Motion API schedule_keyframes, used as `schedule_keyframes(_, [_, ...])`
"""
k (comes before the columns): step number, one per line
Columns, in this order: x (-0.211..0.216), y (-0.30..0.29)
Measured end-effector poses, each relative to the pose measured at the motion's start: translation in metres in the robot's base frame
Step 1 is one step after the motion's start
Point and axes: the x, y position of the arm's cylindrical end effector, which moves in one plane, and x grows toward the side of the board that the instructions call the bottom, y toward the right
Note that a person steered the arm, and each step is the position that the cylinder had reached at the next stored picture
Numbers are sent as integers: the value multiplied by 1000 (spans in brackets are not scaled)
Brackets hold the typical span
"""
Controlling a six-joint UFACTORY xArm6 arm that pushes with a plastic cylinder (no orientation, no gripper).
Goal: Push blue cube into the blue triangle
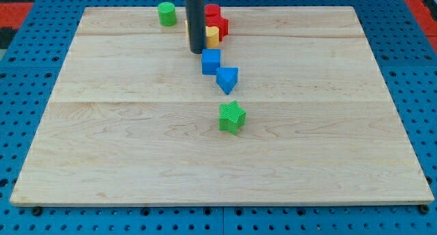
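Note:
The blue cube [210, 61] lies on the wooden board, just above and left of the blue triangle [227, 78]; the two touch or nearly touch at a corner. My tip [196, 52] is at the lower end of the dark rod, just above and left of the blue cube, close to its top left edge.
A yellow block [212, 36] and red blocks [217, 20] sit right behind the rod near the view's top. A green cylinder [166, 14] stands at the top left. A green star-shaped block [232, 117] lies below the blue triangle. The wooden board [102, 139] rests on a blue pegboard.

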Motion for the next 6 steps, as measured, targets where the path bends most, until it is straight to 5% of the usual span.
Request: schedule_keyframes(6, [33,12])
